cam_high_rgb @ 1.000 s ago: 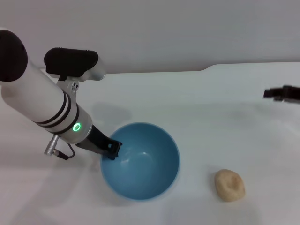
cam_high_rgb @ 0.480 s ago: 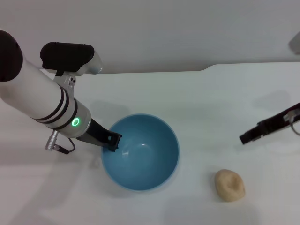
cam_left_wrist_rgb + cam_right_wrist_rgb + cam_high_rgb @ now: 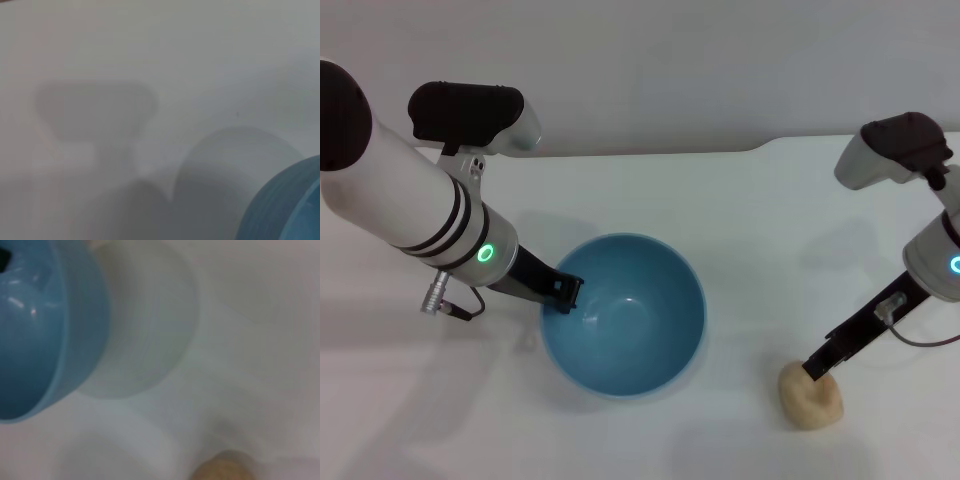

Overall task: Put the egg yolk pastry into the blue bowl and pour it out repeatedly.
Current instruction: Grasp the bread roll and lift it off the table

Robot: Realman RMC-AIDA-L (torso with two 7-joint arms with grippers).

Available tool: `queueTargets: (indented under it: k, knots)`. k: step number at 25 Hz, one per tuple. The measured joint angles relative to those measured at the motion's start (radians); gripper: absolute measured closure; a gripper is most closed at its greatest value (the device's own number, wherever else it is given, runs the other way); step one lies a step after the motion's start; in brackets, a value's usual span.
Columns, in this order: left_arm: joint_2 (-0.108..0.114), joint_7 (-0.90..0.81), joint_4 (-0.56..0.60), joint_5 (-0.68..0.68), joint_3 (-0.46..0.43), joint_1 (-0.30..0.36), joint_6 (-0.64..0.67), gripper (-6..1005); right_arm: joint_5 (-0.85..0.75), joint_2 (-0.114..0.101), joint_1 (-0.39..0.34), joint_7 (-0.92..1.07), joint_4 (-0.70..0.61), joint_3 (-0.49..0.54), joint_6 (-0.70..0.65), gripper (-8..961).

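Since the earlier frames, the right arm has been swung in from the table's far right edge and brought down onto the pastry, while the left arm has hardly been shifted. On the left of the head view, the left tool (image 3: 563, 296) is seen at the near-left rim of the blue bowl (image 3: 650, 350), apparently clamped on that rim, though the grip itself cannot be made out clearly. The bowl is shown upright and empty on the white table (image 3: 740, 220), a little left of centre. To its right, well apart from it, the egg yolk pastry (image 3: 812, 400) is seen lying on the table, with the right tool (image 3: 817, 369) lowered to its upper edge and touching or nearly touching it. Whether that tool is spread or pinched cannot be told, and the pastry is not yet lifted. By this showing, the task is judged to be at an early stage of a cycle: the pastry remains to be grasped, carried into the bowl and poured out.
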Motion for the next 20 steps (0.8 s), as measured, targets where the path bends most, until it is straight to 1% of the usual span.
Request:
queueTargets:
  k: [3, 14, 20]
  knots:
    - [0.000, 0.000, 0.000, 0.000, 0.000, 0.000, 0.006, 996, -0.003, 0.007, 0.004, 0.000, 0.003, -0.003, -0.008, 620]
    - [0.000, 0.000, -0.001, 0.000, 0.000, -0.002, 0.015, 996, -0.022, 0.009, 0.000, 0.003, 0.030, -0.039, -0.009, 620]
    - [0.000, 0.017, 0.001, 0.004, 0.003, -0.001, 0.027, 996, -0.035, 0.012, -0.002, 0.008, 0.054, -0.045, 0.021, 621]
